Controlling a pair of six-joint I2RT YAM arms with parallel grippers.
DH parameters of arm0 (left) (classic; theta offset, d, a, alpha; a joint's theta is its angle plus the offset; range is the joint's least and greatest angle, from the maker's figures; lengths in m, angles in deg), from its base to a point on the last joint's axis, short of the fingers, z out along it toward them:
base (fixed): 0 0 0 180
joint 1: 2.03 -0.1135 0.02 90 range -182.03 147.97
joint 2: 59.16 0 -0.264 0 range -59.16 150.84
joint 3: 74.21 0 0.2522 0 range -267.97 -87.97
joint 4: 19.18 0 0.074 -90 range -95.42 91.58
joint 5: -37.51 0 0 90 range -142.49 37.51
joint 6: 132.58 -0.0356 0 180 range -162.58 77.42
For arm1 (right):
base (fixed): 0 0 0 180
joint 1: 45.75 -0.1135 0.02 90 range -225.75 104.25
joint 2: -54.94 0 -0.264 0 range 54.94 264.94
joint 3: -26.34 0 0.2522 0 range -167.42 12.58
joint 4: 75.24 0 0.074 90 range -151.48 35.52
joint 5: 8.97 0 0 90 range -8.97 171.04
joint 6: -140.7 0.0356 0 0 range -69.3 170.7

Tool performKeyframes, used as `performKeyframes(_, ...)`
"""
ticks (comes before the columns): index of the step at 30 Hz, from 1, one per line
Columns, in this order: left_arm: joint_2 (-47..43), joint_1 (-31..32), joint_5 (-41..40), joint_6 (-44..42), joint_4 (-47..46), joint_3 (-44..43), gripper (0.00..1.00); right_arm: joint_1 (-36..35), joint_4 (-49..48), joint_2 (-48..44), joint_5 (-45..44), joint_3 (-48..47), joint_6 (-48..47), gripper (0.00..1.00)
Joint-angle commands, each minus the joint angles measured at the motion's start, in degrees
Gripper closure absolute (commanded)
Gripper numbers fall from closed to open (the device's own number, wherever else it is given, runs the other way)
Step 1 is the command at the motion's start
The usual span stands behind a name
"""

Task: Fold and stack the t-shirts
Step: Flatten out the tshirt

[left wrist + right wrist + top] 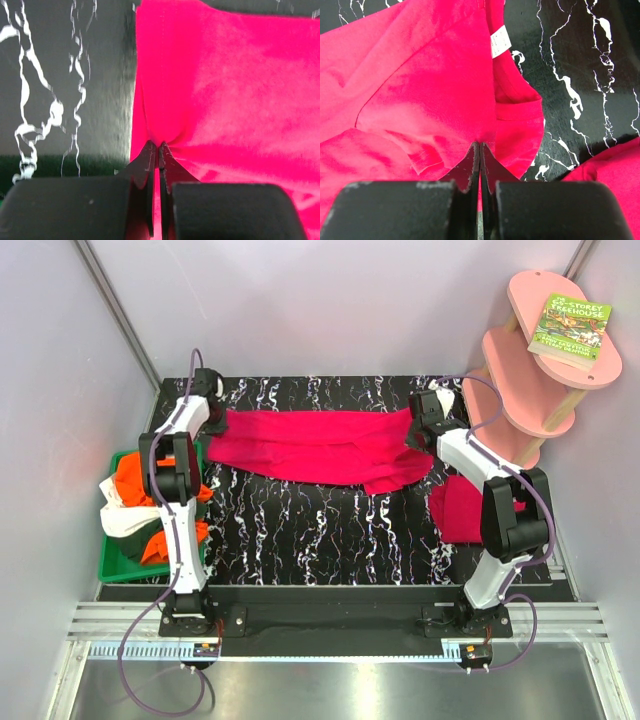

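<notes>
Closest: left gripper (160, 146) pressed together, pinching edge of crimson t-shirt (320, 445). Likewise right gripper (480, 146), pinching collar end. Shirt spread on worktop (300, 530) between grippers, unfolded. Near right gripper: second crimson t-shirt (455, 510), folded. Near left gripper: orange and white t-shirts (130, 495) in green tray (115, 565). No stack visible; judged early stage.

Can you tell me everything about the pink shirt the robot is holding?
The shirt is plain crimson-pink soft cloth, stretched sideways across the far part of the black marbled table, a bit creased. A small white label shows at its neck hole. The left gripper is shut on its left edge and the right gripper is shut on its right end, near the neck.
</notes>
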Motion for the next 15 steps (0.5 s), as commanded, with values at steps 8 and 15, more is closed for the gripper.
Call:
performKeyframes(8, -37.2, 0.0, 4.8, -1.5, 1.8, 6.1, 1.0, -0.6, 4.5, -7.4, -5.2, -19.1, -5.4, 1.0)
performKeyframes(15, -50.7, -1.0, 4.5, -2.5, 8.3, 5.8, 1.0, -0.6, 6.2, -15.1, -5.1, -20.6, -6.7, 1.0)
